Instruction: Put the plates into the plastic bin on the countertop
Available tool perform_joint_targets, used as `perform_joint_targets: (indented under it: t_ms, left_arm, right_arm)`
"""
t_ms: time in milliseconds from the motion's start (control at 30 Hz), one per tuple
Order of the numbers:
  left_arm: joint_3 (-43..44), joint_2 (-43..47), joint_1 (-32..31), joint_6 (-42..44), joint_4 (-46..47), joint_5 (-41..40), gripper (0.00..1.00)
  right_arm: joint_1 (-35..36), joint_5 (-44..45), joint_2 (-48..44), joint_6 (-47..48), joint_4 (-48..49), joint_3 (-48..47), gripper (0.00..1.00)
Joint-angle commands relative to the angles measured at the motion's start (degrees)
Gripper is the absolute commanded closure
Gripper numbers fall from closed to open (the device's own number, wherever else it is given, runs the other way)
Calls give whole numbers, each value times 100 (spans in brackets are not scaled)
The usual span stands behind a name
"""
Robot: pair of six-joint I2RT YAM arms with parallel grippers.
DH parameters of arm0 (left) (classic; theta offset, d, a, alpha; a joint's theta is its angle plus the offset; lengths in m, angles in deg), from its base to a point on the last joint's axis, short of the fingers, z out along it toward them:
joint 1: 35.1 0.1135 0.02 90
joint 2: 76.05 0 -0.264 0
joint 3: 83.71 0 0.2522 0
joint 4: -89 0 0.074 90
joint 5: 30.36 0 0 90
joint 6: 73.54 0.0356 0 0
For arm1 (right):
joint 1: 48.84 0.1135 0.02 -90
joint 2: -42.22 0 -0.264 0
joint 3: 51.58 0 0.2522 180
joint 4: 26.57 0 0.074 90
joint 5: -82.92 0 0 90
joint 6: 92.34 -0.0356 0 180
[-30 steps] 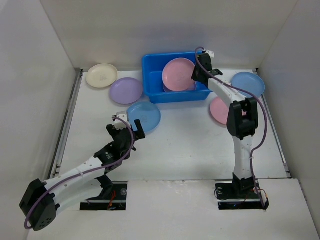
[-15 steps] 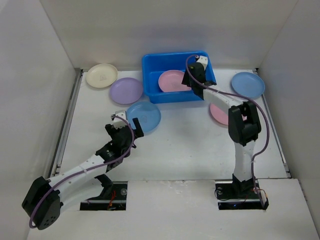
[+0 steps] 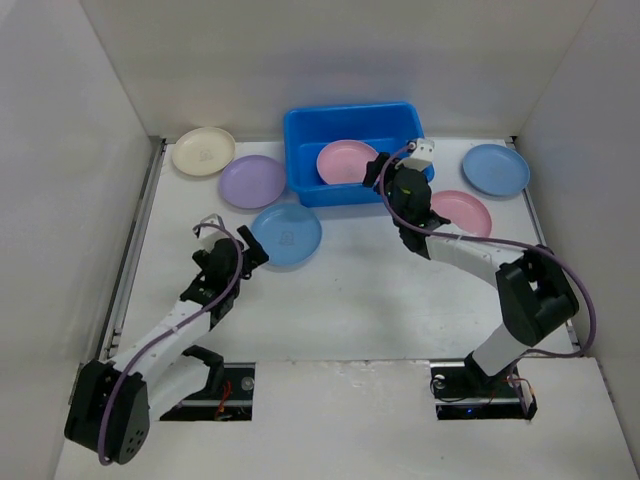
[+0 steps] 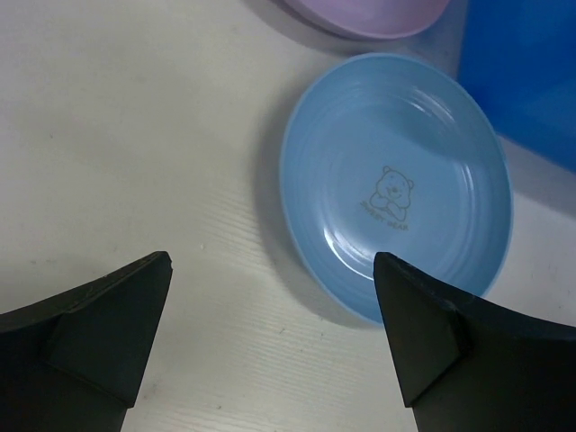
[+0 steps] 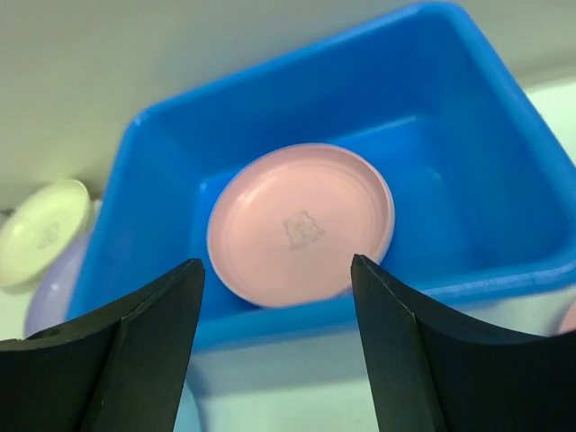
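The blue plastic bin [image 3: 300,150] stands at the back of the white countertop [image 3: 360,290], and one pink plate [image 3: 345,162] lies flat inside it. My right gripper [image 3: 384,170] hovers open just in front of the bin's near wall with nothing between its fingers. In the right wrist view the pink plate [image 5: 301,225] shows beyond the bin's front wall [image 5: 315,317]. My left gripper [image 3: 243,250] is open and empty, just left of a light blue plate [image 3: 287,234], which shows ahead and to the right in the left wrist view [image 4: 396,189].
A cream plate [image 3: 203,151] and a lavender plate [image 3: 252,181] lie left of the bin. A second pink plate [image 3: 460,212] and another light blue plate [image 3: 496,169] lie to its right. White walls and metal side rails [image 3: 140,240] enclose the surface.
My right gripper has let the pink plate go into the bin, opened, and drawn back to the near side of the bin. My left arm has shifted a little to the left.
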Motion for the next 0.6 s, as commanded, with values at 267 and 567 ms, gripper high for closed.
perform_joint_targets:
  t_ms: [267,567]
  left_arm:
    - [272,-1057,599,-626,670,1583,15]
    - [360,-1760,863,-749,1197,1803,39]
  right_arm:
    - [-29,-612,96,-124,962,187,28]
    - [-29,-753,158,-159,953,135,28]
